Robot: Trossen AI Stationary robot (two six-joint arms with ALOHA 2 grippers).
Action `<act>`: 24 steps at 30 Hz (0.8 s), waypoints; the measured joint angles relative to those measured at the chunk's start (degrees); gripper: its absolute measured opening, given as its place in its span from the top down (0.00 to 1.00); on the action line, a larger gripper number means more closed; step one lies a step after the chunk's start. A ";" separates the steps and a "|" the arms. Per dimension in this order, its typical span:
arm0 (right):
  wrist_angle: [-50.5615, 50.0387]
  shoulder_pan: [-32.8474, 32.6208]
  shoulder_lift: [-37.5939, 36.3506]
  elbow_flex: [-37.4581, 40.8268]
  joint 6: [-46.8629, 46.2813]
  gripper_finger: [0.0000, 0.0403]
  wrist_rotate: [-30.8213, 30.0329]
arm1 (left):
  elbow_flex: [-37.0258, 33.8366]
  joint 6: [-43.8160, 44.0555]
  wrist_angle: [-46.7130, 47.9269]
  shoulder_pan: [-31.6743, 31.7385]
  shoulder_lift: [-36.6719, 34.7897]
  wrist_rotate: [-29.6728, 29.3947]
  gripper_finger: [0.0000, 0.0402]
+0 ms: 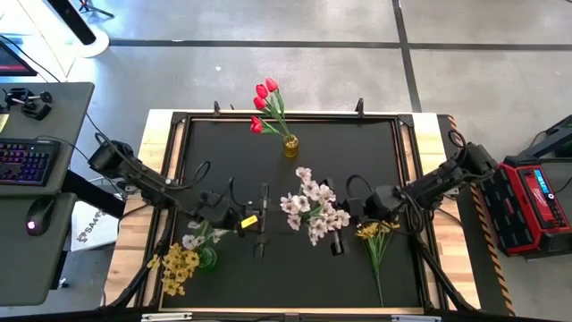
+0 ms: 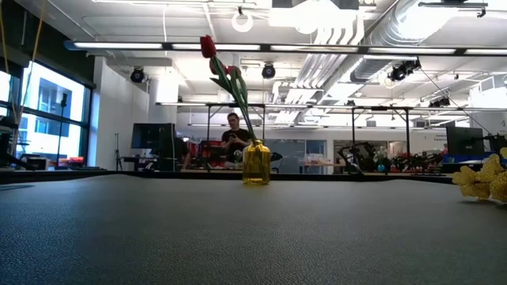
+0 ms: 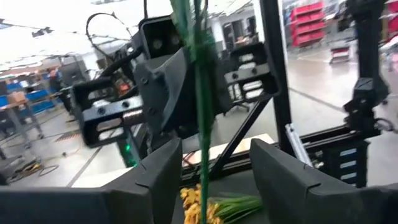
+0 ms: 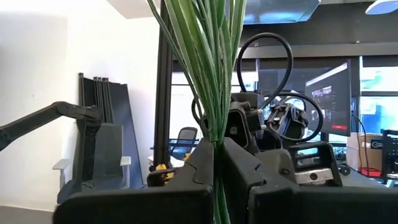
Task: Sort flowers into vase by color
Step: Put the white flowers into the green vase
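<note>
Jaws: right gripper [image 4: 217,180] clamped on the white spray [image 1: 315,207] stems mid-table; left gripper [image 3: 208,180] parted around a green stem [image 3: 200,93] — no squeeze visible. Tulips [image 1: 266,105] stand in the yellow vase [image 1: 290,146] — yellow blossoms [image 1: 179,265] near the front-left edge.

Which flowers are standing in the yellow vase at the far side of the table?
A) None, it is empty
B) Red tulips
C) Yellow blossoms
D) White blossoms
B: the red tulips rise on green stems out of the yellow vase, as both the high view and the low view show, while the white blossoms are out over the middle of the table.
</note>
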State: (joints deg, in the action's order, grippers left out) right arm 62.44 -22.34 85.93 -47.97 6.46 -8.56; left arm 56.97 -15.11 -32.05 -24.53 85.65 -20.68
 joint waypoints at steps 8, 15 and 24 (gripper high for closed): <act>-0.03 0.86 0.00 0.00 0.02 1.00 0.01 | 0.02 0.05 -2.69 2.35 0.00 5.59 0.65; -0.10 1.78 0.00 0.00 0.02 1.00 0.17 | 0.02 0.10 -2.83 4.72 0.00 5.58 0.66; -0.33 1.87 0.00 0.00 0.02 1.00 0.20 | 0.02 0.04 -4.20 6.11 0.00 10.48 0.72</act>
State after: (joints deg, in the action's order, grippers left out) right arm 62.11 -20.47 85.93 -47.97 6.48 -8.36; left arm 56.99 -15.07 -36.25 -18.41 85.65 -10.19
